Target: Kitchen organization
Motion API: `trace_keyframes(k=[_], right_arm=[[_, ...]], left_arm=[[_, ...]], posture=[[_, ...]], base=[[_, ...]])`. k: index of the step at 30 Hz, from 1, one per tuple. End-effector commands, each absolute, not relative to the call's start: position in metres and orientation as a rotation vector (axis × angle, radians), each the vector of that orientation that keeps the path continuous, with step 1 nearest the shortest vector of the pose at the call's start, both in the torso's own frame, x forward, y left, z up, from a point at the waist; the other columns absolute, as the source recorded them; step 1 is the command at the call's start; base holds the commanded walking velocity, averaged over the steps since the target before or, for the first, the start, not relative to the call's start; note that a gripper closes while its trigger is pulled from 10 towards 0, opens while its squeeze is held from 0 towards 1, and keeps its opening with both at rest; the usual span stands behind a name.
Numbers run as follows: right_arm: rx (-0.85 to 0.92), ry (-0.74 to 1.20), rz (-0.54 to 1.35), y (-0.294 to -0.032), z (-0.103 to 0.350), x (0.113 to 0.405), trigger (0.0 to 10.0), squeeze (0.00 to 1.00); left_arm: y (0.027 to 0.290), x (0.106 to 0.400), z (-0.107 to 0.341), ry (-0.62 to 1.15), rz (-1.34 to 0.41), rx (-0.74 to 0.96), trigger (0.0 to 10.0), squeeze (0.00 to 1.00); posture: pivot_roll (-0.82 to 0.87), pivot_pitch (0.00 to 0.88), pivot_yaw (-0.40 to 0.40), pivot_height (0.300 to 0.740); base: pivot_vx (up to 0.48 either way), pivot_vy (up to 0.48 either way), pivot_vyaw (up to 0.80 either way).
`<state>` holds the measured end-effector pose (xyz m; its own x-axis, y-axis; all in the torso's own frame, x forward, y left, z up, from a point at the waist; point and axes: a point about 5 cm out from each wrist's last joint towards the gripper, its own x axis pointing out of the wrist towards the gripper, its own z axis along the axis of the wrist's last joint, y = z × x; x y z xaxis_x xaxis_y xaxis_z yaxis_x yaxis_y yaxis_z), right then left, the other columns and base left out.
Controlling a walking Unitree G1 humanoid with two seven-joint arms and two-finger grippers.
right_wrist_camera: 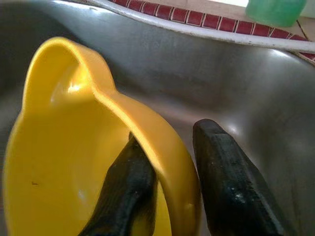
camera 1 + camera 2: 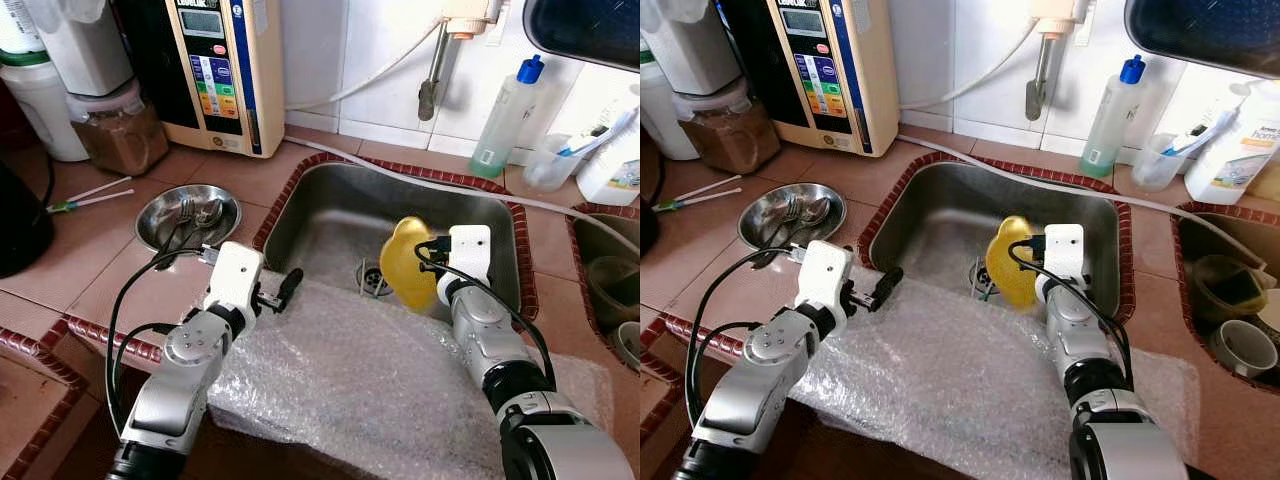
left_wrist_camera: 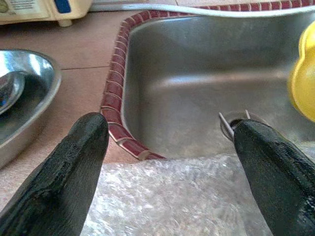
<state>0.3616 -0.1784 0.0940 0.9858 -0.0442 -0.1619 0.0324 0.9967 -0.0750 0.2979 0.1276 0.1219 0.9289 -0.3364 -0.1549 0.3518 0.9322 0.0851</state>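
A yellow plastic bowl (image 2: 407, 262) with a spout-like lip hangs tilted over the steel sink (image 2: 330, 215), near its drain (image 2: 372, 280). My right gripper (image 1: 172, 167) is shut on the bowl's rim (image 1: 147, 128), one finger inside and one outside. My left gripper (image 2: 280, 291) is open and holds nothing; it hovers over the bubble wrap (image 2: 370, 375) at the sink's front left corner. Its two fingers (image 3: 74, 162) frame the sink's tiled edge in the left wrist view.
A steel dish (image 2: 187, 215) with spoons sits on the counter left of the sink. A water machine (image 2: 215, 70), jars (image 2: 118, 125) and chopsticks (image 2: 90, 195) stand at the back left. A soap bottle (image 2: 505, 115) and cup (image 2: 550, 160) stand behind the sink. A second basin (image 2: 1230, 290) with cups lies right.
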Motion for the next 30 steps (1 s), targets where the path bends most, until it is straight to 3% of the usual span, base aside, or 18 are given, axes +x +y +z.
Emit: trace_keyframes(k=[1,14,20,30], right_arm=[[-0.044,0.138,-0.056,-0.18,0.102,0.366,10.0,1.0],[-0.003,0.116,-0.046,-0.178,0.108,0.368,10.0,1.0],[-0.039,0.087,-0.035,-0.179,0.119,0.372,10.0,1.0],[-0.029,0.03,0.065,-0.163,0.126,0.37,10.0,1.0]], left_arm=[[0.13,0.301,0.121,0.153,-0.324,0.101,10.0,1.0],[0.123,0.309,0.126,0.152,-0.321,0.071,10.0,1.0],[0.127,0.314,0.135,0.137,-0.272,0.039,10.0,1.0],[0.134,0.326,0.144,0.105,-0.168,0.029,10.0,1.0]], posture=[[-0.01,0.045,-0.001,0.74],[-0.02,0.022,0.004,0.74],[-0.01,0.057,0.0,0.74],[-0.01,0.067,-0.006,0.74]], base=[[0.0,0.0,0.0],[0.0,0.0,0.0],[0.0,0.0,0.0],[0.0,0.0,0.0]])
